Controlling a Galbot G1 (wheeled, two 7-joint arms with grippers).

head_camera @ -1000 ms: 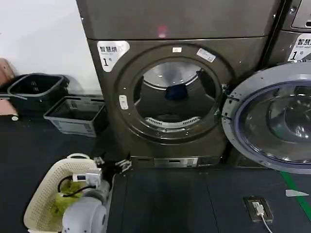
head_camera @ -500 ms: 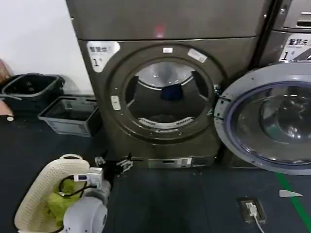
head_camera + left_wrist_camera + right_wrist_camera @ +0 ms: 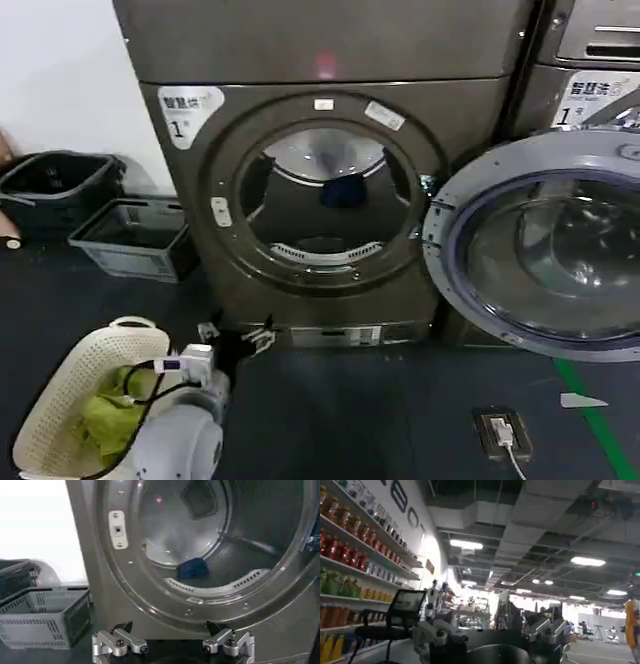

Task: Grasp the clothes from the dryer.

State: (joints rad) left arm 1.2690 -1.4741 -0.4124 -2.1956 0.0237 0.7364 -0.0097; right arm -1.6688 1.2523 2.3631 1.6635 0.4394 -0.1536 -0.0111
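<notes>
Dryer (image 3: pixel 320 200) porthole faces robot; left tool (image 3: pixel 237 338) open, low before it.

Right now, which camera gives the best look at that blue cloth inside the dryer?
The left wrist view: the blue cloth looks large, low in the dryer drum. The head view shows a small dark patch; the right wrist view faces the room.

Dryer (image 3: pixel 300 200) porthole (image 3: pixel 325 205) open, unobstructed
</notes>
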